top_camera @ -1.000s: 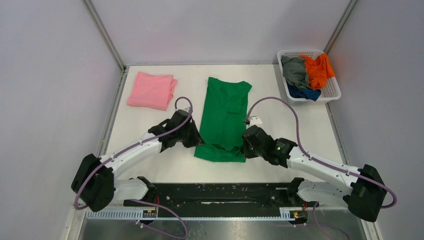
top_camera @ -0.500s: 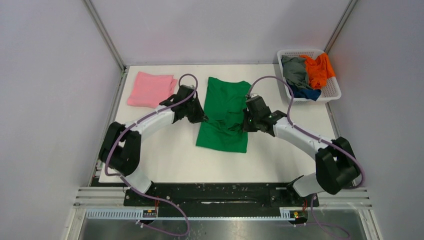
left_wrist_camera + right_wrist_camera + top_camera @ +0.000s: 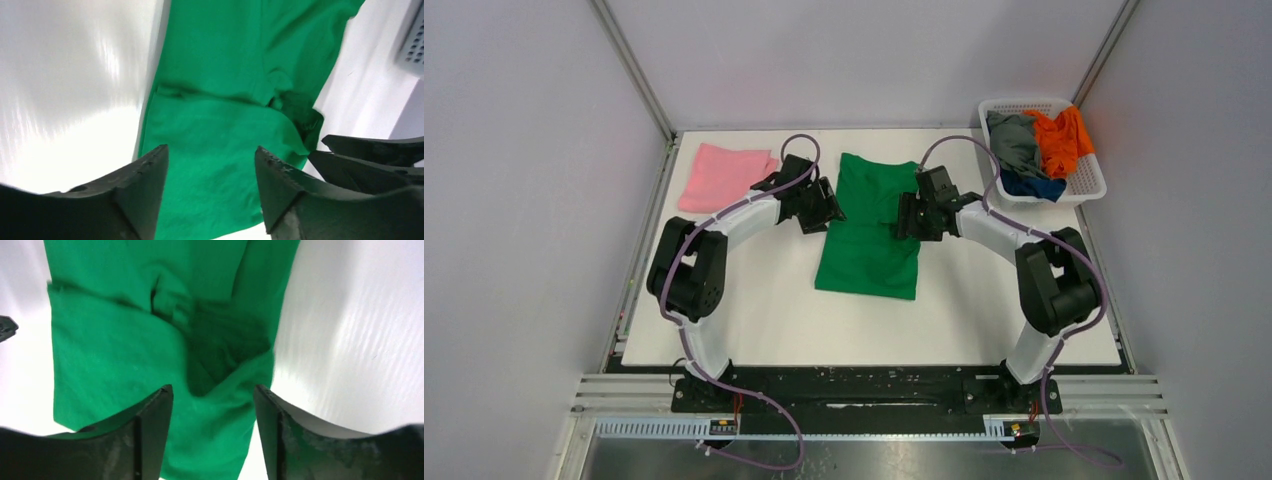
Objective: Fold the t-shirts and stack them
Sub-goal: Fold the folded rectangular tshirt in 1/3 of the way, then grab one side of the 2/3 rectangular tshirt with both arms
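Two hands, one release. A second ago both were pinched shut on the near hem of the bright green short-sleeved cloth t-shirt (image 3: 869, 245). Now my left hand (image 3: 822, 207) and right hand (image 3: 911, 216) stand with jaws apart and nothing between them, one at each side edge of the cloth. The hem has been carried up the frame and laid across the shirt's middle, so the lower part is doubled.

Judgement: this crosswise fold is placed; a further fold and the transfer to the stack remain. The right wrist view shows a rumpled pocket at the laid edge, which may need smoothing.

Location: centre of the white worktop (image 3: 754, 320), between the folded pink cloth t-shirt (image 3: 722, 178) at upper left and the white slatted plastic basket (image 3: 1024, 103) at upper right.

Long axis: top to bottom of the overhead frame, with the bottom end shifted slightly left. The neck end appears uppermost and the fold lowest.
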Tool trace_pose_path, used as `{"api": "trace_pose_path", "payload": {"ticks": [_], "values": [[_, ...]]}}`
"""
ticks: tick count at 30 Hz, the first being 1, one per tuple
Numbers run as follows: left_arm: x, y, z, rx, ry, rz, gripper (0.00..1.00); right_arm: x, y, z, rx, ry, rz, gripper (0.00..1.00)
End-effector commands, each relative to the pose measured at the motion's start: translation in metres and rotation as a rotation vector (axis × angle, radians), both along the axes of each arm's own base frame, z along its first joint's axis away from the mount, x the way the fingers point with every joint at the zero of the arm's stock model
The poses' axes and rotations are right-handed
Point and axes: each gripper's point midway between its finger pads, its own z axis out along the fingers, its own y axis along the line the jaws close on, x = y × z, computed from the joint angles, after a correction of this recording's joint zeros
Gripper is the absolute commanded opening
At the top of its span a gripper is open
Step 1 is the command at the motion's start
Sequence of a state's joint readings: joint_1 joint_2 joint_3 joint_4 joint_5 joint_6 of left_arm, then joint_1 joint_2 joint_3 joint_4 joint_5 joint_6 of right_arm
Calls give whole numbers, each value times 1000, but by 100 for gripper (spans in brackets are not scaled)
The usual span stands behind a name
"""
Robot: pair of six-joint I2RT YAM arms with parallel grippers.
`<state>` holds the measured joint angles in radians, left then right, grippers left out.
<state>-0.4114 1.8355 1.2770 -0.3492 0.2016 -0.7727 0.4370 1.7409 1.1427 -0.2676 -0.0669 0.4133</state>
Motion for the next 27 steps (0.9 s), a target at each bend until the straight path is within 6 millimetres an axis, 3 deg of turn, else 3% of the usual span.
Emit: {"api": "trace_pose_path", "payload": {"ticks": [1, 3, 6, 8, 13, 17, 21, 27], "values": [[43, -9, 53, -67, -146, -31, 74, 52, -10, 32, 53, -80, -62, 71], [45, -5, 73, -59, -188, -28, 98, 59, -17, 46, 65, -96, -87, 78], [33, 9, 95, -35, -251, -10, 99, 41, -19, 55, 97, -111, -77, 93], [9, 22, 93, -15, -253, 2, 99, 19, -18, 51, 141, -104, -64, 99], [-54, 40, 62, -26, -178, -1, 99, -53, -19, 30, 215, -33, -48, 99], [-85, 50, 41, -52, -136, 33, 99, -101, -11, 17, 188, -15, 8, 99], [-114, 52, 14, -36, -77, 32, 96, -125, -4, 0, 178, 32, 24, 95], [-138, 39, -23, -24, 9, -24, 73, -121, 4, -17, 168, 13, 52, 78]]}}
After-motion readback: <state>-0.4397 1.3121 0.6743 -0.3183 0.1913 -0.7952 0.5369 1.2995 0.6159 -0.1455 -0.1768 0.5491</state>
